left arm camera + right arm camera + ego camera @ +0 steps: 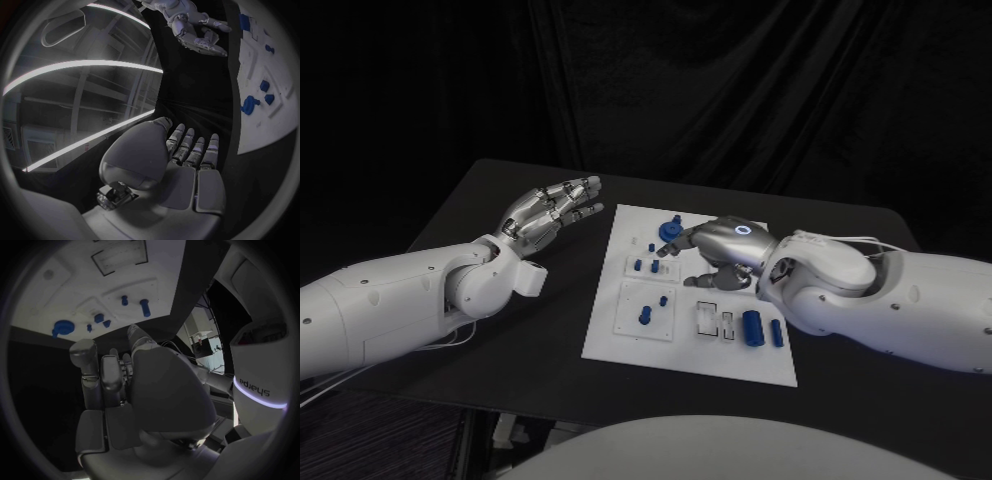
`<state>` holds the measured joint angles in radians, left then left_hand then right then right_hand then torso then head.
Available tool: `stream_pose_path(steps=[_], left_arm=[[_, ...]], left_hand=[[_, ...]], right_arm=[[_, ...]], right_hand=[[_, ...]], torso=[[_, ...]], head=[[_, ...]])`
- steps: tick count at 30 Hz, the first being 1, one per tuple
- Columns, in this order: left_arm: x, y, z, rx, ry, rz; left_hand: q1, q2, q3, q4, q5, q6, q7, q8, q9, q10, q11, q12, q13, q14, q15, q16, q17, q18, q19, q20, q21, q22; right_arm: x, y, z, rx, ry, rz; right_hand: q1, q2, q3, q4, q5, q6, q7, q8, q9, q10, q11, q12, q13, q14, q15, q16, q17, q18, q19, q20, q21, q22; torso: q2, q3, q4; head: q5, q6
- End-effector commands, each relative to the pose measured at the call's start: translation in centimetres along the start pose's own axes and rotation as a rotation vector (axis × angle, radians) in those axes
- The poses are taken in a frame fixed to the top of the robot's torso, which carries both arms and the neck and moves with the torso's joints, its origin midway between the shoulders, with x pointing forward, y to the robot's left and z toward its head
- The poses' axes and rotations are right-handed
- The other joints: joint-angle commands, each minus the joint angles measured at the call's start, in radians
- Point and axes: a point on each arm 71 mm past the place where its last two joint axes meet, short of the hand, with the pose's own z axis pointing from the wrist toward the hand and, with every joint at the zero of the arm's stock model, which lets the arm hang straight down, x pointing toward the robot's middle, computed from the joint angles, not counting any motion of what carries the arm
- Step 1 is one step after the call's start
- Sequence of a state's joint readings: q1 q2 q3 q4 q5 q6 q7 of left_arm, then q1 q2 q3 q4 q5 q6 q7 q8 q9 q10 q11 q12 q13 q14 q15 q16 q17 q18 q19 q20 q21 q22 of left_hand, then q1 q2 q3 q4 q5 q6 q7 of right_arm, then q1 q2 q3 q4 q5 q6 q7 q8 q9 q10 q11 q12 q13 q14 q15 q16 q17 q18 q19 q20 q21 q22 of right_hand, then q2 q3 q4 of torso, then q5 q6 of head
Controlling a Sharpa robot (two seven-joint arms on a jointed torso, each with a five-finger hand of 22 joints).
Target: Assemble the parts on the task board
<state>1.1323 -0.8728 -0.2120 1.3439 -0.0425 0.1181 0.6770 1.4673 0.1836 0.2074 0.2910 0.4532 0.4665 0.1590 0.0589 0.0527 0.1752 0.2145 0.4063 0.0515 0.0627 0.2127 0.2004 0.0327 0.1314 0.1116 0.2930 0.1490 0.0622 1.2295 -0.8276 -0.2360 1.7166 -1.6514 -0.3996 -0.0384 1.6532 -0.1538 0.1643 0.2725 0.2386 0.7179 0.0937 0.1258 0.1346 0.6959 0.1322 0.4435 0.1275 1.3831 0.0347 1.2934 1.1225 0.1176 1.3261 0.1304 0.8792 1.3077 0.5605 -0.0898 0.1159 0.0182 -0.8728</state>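
The white task board [687,340] lies in the middle of the black table. A round blue part [671,231] stands near its far edge, small blue pegs [646,266] sit just below it, and two more pegs [653,309] stand in a raised square. Two blue cylinders [762,329] lie at the board's right side. My right hand [715,250] hovers over the far part of the board beside the round part, fingers bent downward and apart, holding nothing. My left hand [554,212] hangs left of the board, fingers stretched out, empty. The left wrist view shows the board [275,125] and my right hand [194,27].
Two empty rectangular slots [715,320] sit on the board next to the cylinders. Bare black table [531,340] spreads to the left of the board. Black curtain hangs behind the table.
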Motion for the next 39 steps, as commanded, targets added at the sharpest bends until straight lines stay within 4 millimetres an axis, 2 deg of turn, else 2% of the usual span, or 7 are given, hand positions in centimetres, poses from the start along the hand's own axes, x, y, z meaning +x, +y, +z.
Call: stream_pose_path(steps=[1,7,9,12,15,27,39], left_arm=[[0.0,-0.1,-0.1,0.012,0.001,-0.005],[0.0,-0.1,-0.1,0.011,-0.003,-0.001],[0.1,-0.1,0.0,0.01,-0.002,-0.002],[0.1,0.0,0.0,0.009,0.001,-0.004],[0.2,0.0,0.1,0.008,0.004,-0.006],[0.2,0.1,0.0,0.002,0.008,-0.01],[0.2,0.3,-0.1,-0.007,0.014,-0.017]], left_hand=[[0.01,0.002,0.006,-0.001,-0.001,-0.002,0.06,0.004,0.0,0.0,-0.001,-0.001,0.0,0.0,0.002,0.0,-0.001,-0.003,-0.006,0.0,-0.003,-0.001],[0.01,0.001,0.006,-0.001,-0.002,0.001,0.06,0.004,0.0,0.002,-0.001,0.002,0.001,0.0,0.002,0.001,0.0,-0.002,-0.004,0.0,-0.001,0.0],[0.01,0.001,0.006,-0.001,-0.002,0.001,0.06,0.004,0.0,0.002,-0.001,0.001,0.001,0.0,0.002,-0.001,-0.001,-0.002,-0.005,0.0,-0.002,0.0],[0.01,0.001,0.006,-0.001,-0.002,0.001,0.06,0.004,0.0,0.002,-0.001,0.001,0.001,0.0,0.002,-0.001,-0.001,-0.002,-0.005,0.0,-0.002,0.0],[0.01,0.001,0.006,-0.001,-0.002,-0.001,0.06,0.004,0.0,0.001,-0.001,-0.001,0.001,0.0,0.002,0.0,0.0,-0.002,-0.005,0.0,-0.002,0.0],[0.01,0.001,0.006,0.0,-0.003,-0.001,0.06,0.004,0.0,0.001,-0.001,0.0,0.001,-0.001,0.002,-0.001,-0.001,-0.002,-0.005,0.0,-0.002,0.0],[0.01,0.001,0.006,0.0,-0.003,-0.002,0.06,0.004,0.0,0.001,0.0,-0.001,0.001,0.0,0.003,0.0,0.0,-0.002,-0.005,0.0,-0.002,0.0]], right_arm=[[-1.7,-1.7,-1.4,0.122,-0.036,0.14],[-2.5,-4.8,-4.9,0.304,0.035,0.239],[-2.4,-5.5,-5.8,0.352,0.043,0.255],[-1.7,-6.4,-7.2,0.42,0.045,0.272],[-0.8,-6.9,-8.2,0.483,0.058,0.269],[2.7,-7.5,-10.0,0.637,0.185,0.178],[4.0,-7.3,-10.6,0.693,0.244,0.131]], right_hand=[[0.01,0.036,0.029,-0.012,0.036,0.091,0.035,0.035,0.013,0.104,-0.01,0.083,0.028,0.007,0.002,0.007,0.003,0.006,0.008,0.007,0.014,0.099],[0.004,0.041,0.049,-0.04,0.054,0.238,0.044,0.095,0.048,0.195,-0.073,0.441,0.247,0.0,-0.045,-0.018,-0.026,0.014,-0.001,-0.038,-0.01,0.091],[-0.037,0.039,0.029,-0.027,0.024,0.271,0.026,0.114,0.061,0.422,-0.094,0.826,0.738,0.009,-0.058,-0.016,-0.022,0.009,0.007,-0.044,0.0,0.093],[-0.088,0.051,0.015,0.002,0.014,0.271,0.015,0.129,0.076,0.535,-0.095,0.999,1.029,0.046,-0.066,0.028,0.042,-0.005,0.045,-0.052,0.073,0.112],[-0.261,0.067,-0.046,0.014,-0.009,0.3,-0.011,0.188,0.117,0.869,-0.121,1.126,1.436,0.145,-0.084,0.19,0.293,-0.048,0.14,-0.07,0.329,0.174],[-0.571,0.029,-0.02,0.024,-0.055,0.265,-0.049,0.383,0.311,0.875,-0.155,1.127,1.443,0.183,-0.117,0.267,0.429,-0.077,0.188,-0.103,0.509,0.211],[-0.571,0.003,-0.013,0.023,-0.019,0.247,-0.059,0.432,0.385,0.875,-0.165,1.127,1.443,0.183,-0.125,0.266,0.43,-0.067,0.164,-0.109,0.461,0.196]], torso=[[-0.001,0.0,-0.0002],[0.0,-0.0006,-0.0002],[0.001,-0.0009,0.0018],[0.001,-0.0016,0.0033],[-0.001,-0.0046,0.0004],[0.004,-0.001,-0.0006],[0.002,0.0005,-0.0003]], head=[[-0.001,0.0],[-0.012,0.0],[-0.021,0.0],[-0.03,0.0],[-0.034,0.0],[-0.063,0.0],[-0.09,0.0]])
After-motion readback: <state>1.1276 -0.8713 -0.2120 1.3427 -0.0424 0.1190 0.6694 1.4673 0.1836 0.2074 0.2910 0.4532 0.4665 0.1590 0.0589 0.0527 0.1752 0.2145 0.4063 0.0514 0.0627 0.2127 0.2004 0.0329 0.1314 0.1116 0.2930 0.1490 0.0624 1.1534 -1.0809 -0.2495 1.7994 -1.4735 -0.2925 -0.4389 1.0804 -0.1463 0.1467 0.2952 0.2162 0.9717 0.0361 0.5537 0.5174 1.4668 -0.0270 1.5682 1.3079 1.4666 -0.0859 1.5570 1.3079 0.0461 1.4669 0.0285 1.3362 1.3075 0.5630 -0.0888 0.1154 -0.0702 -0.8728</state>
